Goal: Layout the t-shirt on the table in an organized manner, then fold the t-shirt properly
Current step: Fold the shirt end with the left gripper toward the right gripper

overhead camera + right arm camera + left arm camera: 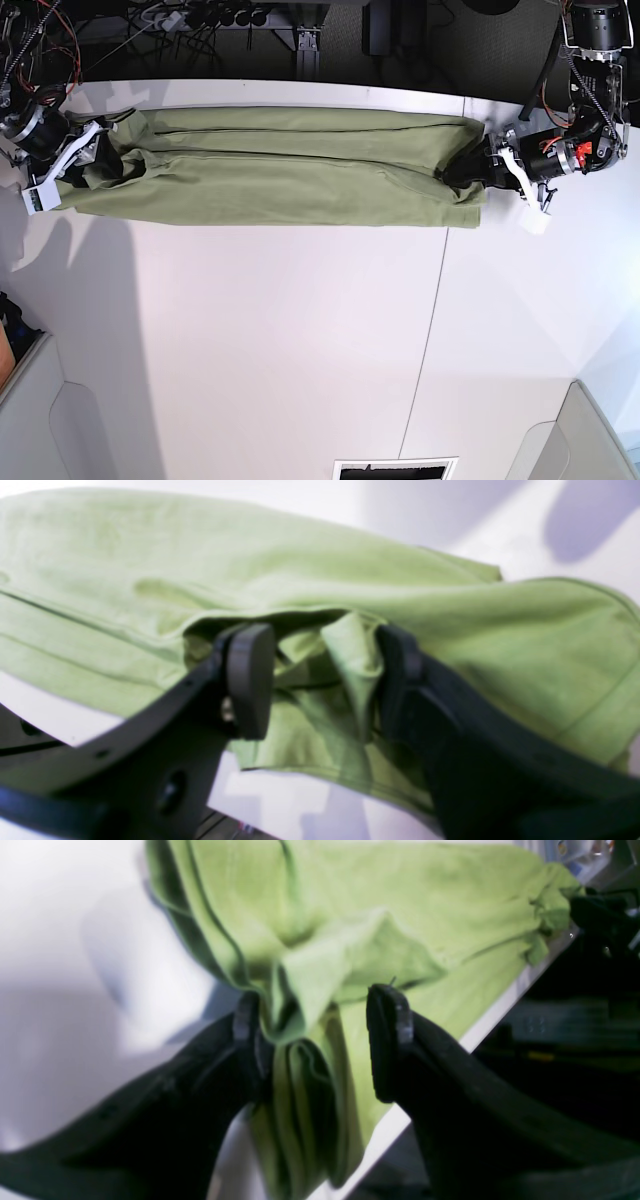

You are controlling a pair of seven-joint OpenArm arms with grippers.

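Note:
The olive-green t-shirt [290, 165] lies stretched into a long, folded band along the far edge of the white table [300, 340]. At the shirt's right end my left gripper [478, 165] stands open. In the left wrist view, bunched cloth of the t-shirt [400, 900] sits loosely between the spread jaws of the left gripper [317, 1005], beside the table's edge. My right gripper [90, 160] is at the shirt's left end, also open. The right wrist view shows a fold of the t-shirt [200, 555] between the wide fingers of the right gripper [324, 645], with neither clamping it.
A thin dark seam [435, 300] runs across the table on the right. Cables and dark equipment [200, 20] crowd the space behind the far edge. Grey panels stand at the near left corner [30, 400] and near right corner [590, 430].

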